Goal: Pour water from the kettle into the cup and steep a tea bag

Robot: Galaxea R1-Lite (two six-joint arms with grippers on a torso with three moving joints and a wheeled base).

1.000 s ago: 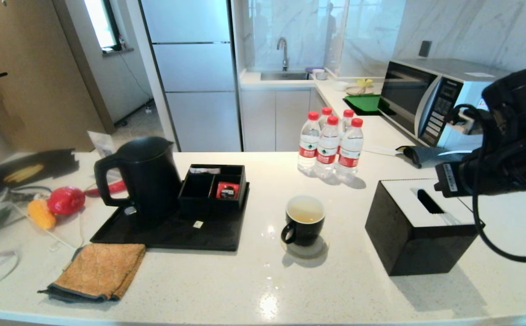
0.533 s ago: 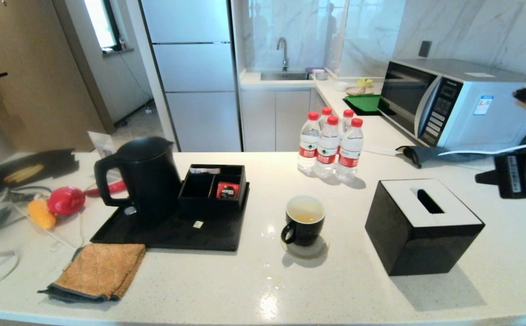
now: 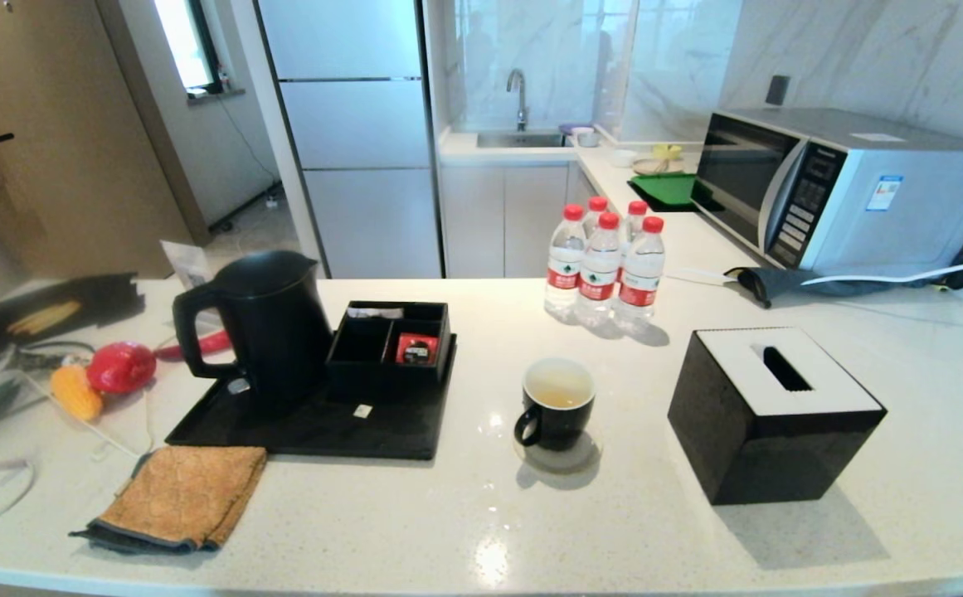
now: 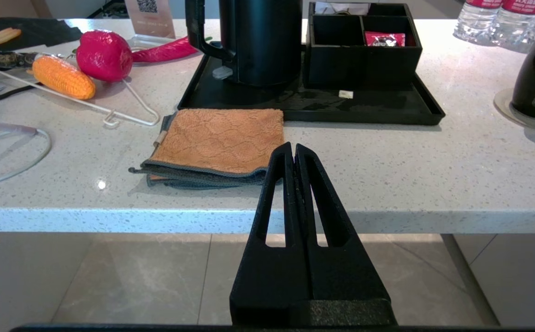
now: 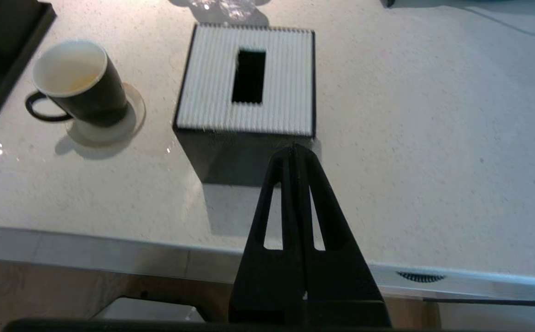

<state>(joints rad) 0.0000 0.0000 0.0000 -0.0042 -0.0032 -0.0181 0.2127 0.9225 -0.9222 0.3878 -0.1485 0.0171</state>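
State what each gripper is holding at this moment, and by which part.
Nothing is held. The left gripper is shut on nothing, off the counter's front edge near the orange cloth. The right gripper is shut and empty, near the tissue box.

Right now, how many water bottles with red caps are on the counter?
5, standing in a tight cluster behind the cup: front left, front middle, front right, and two at the back.

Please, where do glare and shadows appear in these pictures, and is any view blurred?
Head view: bright glare spots on the counter near its front edge; the tissue box casts a soft shadow toward the camera. Right wrist view: slightly blurred, the cup shadowed beside its coaster. Left wrist view: sharp.
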